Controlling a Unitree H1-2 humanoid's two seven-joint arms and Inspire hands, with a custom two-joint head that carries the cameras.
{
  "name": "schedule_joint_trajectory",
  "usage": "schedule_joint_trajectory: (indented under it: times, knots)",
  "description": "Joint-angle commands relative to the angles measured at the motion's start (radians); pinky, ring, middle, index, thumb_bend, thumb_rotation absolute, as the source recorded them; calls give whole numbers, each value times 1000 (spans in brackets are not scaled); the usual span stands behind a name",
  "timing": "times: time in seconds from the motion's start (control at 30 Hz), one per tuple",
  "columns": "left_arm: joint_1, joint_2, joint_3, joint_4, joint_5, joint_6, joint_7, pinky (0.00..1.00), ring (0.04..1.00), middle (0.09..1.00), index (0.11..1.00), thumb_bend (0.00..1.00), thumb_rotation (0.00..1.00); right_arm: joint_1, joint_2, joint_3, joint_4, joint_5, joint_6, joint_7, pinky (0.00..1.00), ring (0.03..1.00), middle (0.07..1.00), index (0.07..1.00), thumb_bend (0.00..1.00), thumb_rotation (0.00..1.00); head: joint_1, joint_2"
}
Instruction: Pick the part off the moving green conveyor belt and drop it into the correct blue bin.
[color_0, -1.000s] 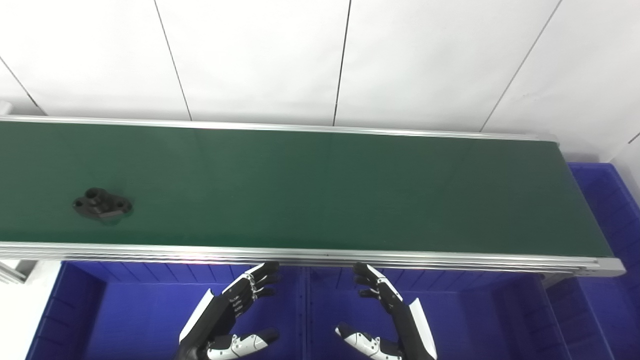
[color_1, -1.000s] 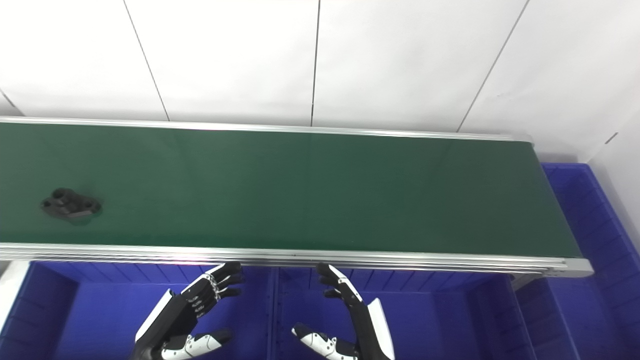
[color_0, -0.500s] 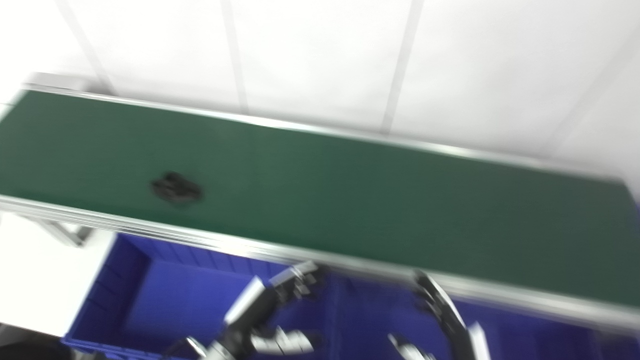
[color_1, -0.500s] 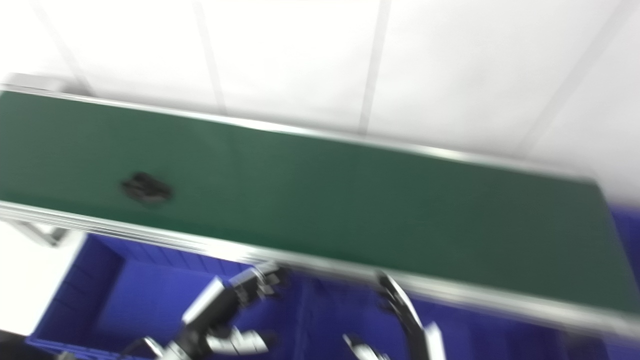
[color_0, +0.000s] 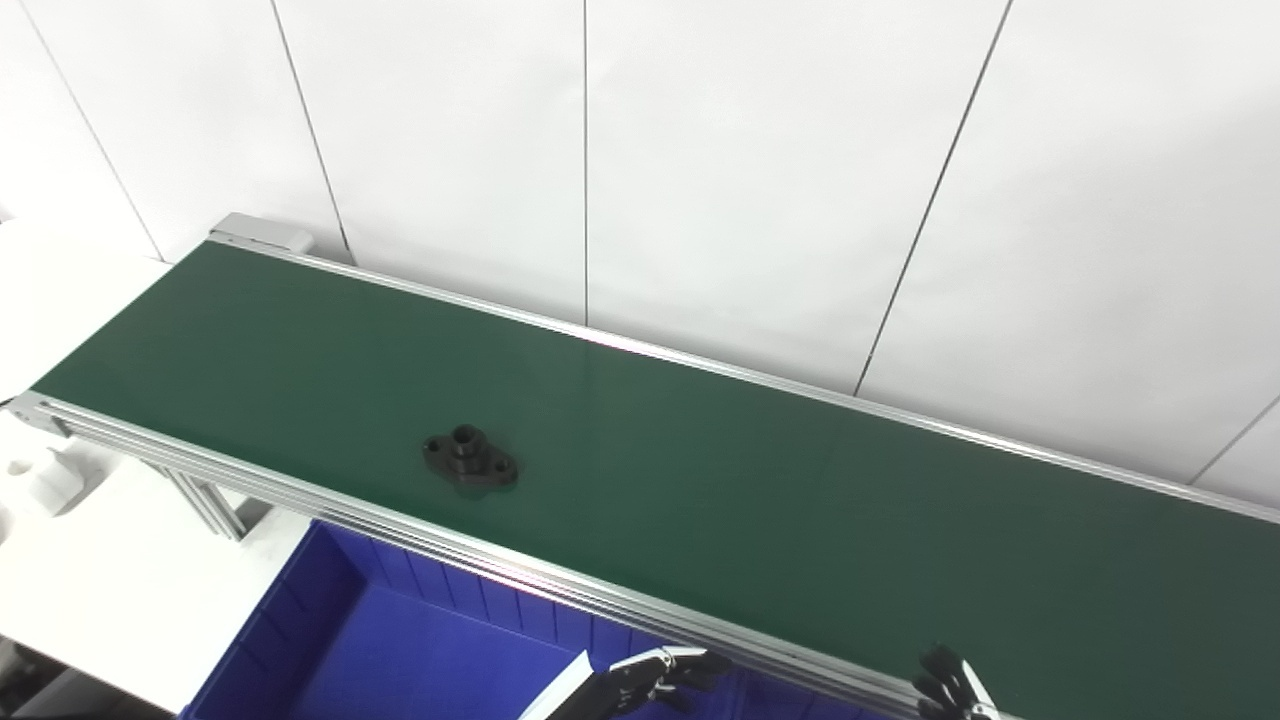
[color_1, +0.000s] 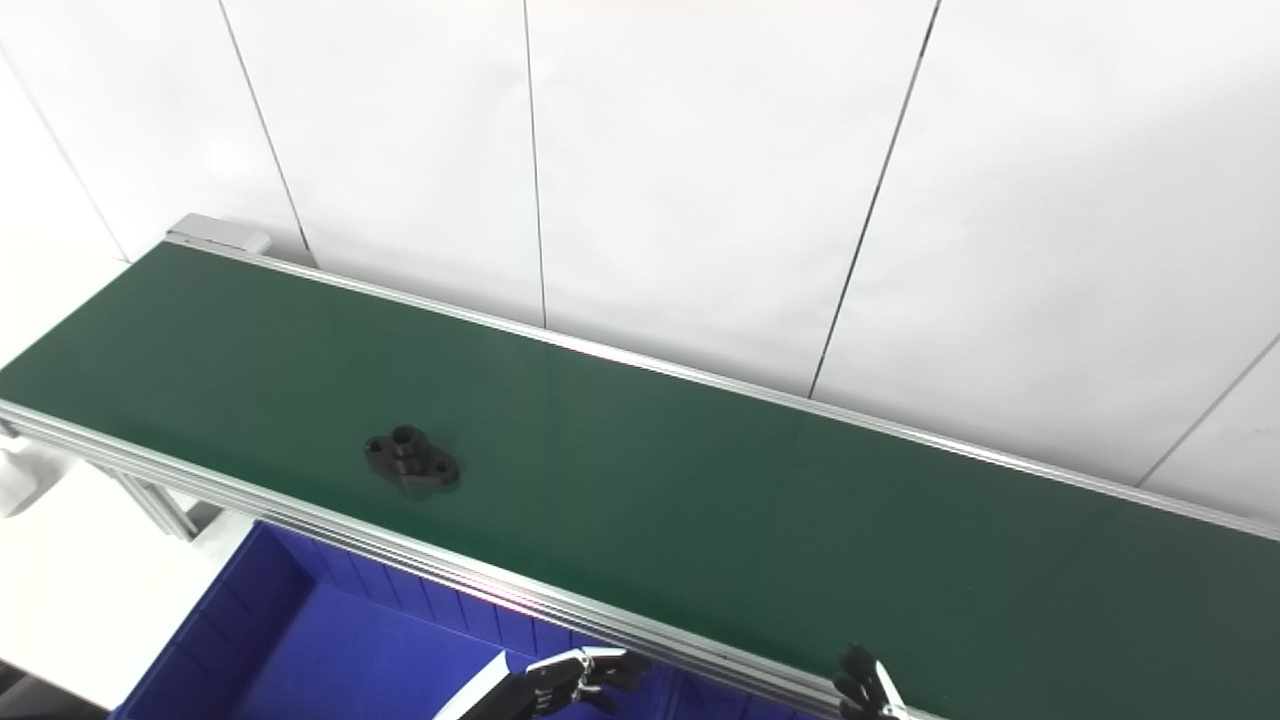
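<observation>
White wall (color_0: 760, 150), green conveyor belt (color_0: 800, 500), black part (color_0: 470, 461) on it

An industrial sorting station in a lab or factory test cell: a long green conveyor belt (color_0: 700, 480) in an aluminium frame (color_0: 480, 562) runs along a bare white panelled wall (color_0: 760, 180), with a blue plastic bin (color_0: 400, 650) set below its near edge.
</observation>
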Motion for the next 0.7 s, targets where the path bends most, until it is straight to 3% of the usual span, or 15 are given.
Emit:
schedule_joint_trajectory:
  times: [0.0, 0.13, 0.3, 0.37, 0.43, 0.47, 0.5, 0.53, 0.67]
  knots:
    - [-3, 20, -19, -19, -11, -23, 40, 726, 814, 848, 812, 816, 320, -41, 11, 0, -42, -26, -59, -11, 780, 832, 864, 915, 564, 609, -3, 1]
    - [-8, 39, -49, -20, -13, -23, 70, 722, 810, 844, 810, 812, 304, -91, 24, -5, -50, -62, -59, -24, 752, 828, 860, 900, 610, 653, -30, 6]
    - [-11, 54, -66, -25, -15, -23, 94, 717, 804, 840, 807, 810, 291, -152, 27, -25, -82, -77, -18, 42, 763, 846, 879, 915, 617, 677, -91, 25]
    - [-12, 61, -69, -26, -19, -23, 101, 713, 800, 835, 803, 823, 298, -187, 28, -35, -113, -81, 30, 79, 739, 831, 865, 893, 607, 560, -125, 33]
    - [-10, 70, -68, -29, -31, -23, 98, 713, 800, 835, 802, 831, 303, -216, 32, -42, -145, -99, 77, 113, 719, 815, 856, 883, 610, 530, -175, 40]
    - [-9, 77, -63, -33, -43, -23, 92, 712, 800, 836, 802, 834, 303, -229, 38, -43, -161, -112, 103, 129, 708, 807, 853, 878, 614, 520, -239, 51]
    - [-8, 82, -60, -35, -50, -23, 88, 711, 800, 836, 802, 835, 300, -241, 42, -46, -176, -124, 133, 144, 691, 796, 849, 872, 625, 510, -239, 51]
    - [-7, 90, -55, -37, -61, -23, 80, 711, 800, 837, 803, 836, 299, -254, 49, -46, -191, -143, 168, 159, 673, 784, 844, 865, 644, 509, -305, 63]
    - [-3, 103, -25, -34, -116, -22, 21, 725, 812, 858, 821, 833, 284, -322, 62, -39, -210, -193, 282, 225, 656, 774, 839, 863, 694, 501, -419, 81]
